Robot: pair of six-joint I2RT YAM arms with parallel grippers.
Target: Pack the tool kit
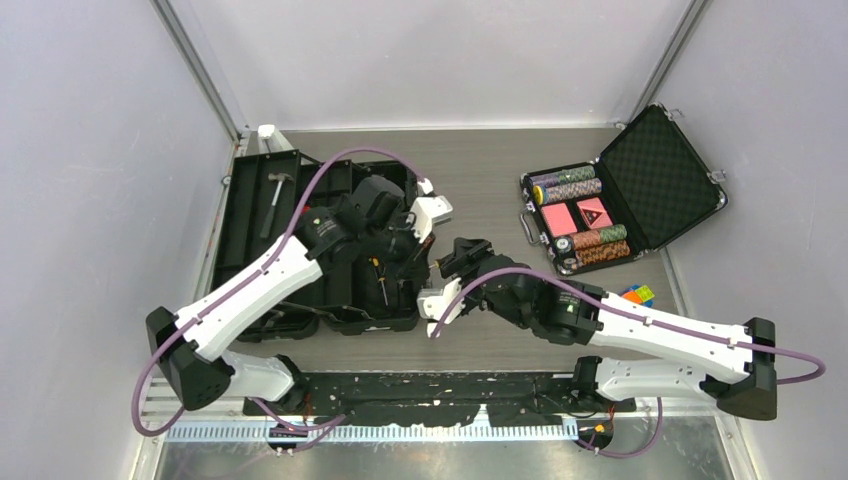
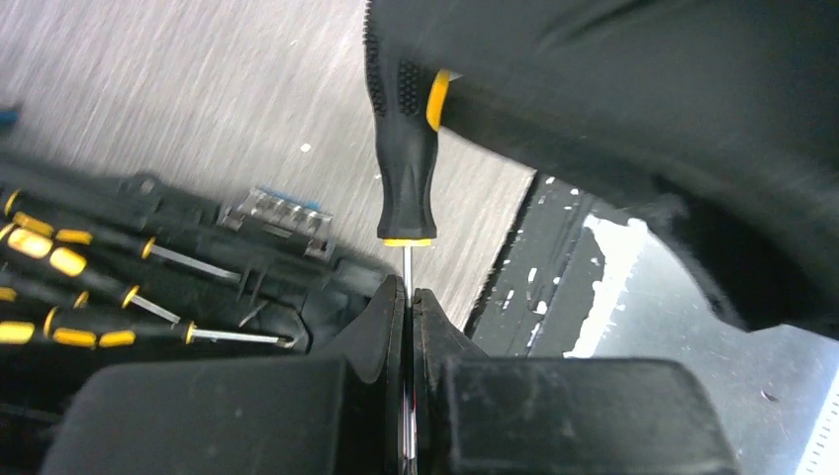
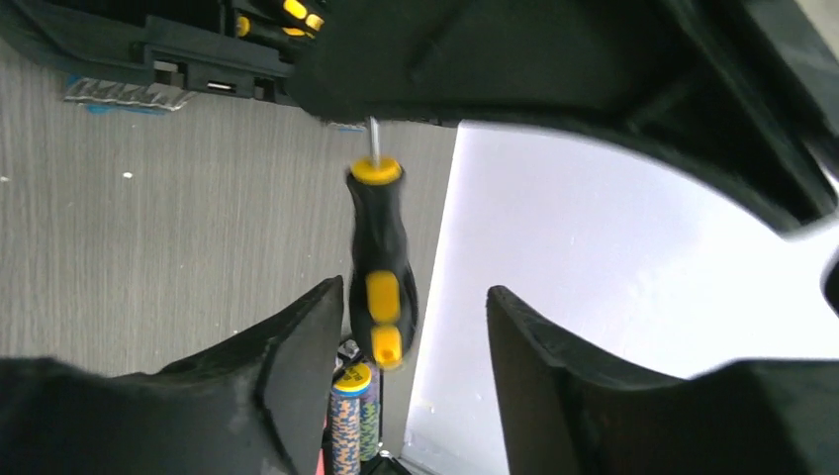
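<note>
Toolbox [image 1: 238, 215]: hammer [image 1: 272, 200] and small screwdrivers [image 2: 79, 262] stowed. One screwdriver [image 2: 406, 148] left to stow: left gripper [image 2: 408, 297] clamped on shaft, right gripper [image 3: 414, 292] apart around handle.

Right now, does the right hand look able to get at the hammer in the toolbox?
Probably not. The hammer lies at the far left of the toolbox, and the left arm stretches across the box between it and the right hand.

Open black case [image 1: 655, 175] w/ poker chips [image 1: 566, 186], far-right on table [image 1: 480, 170]; multicolour cube [image 1: 637, 295] just beside it, nearer side.
</note>
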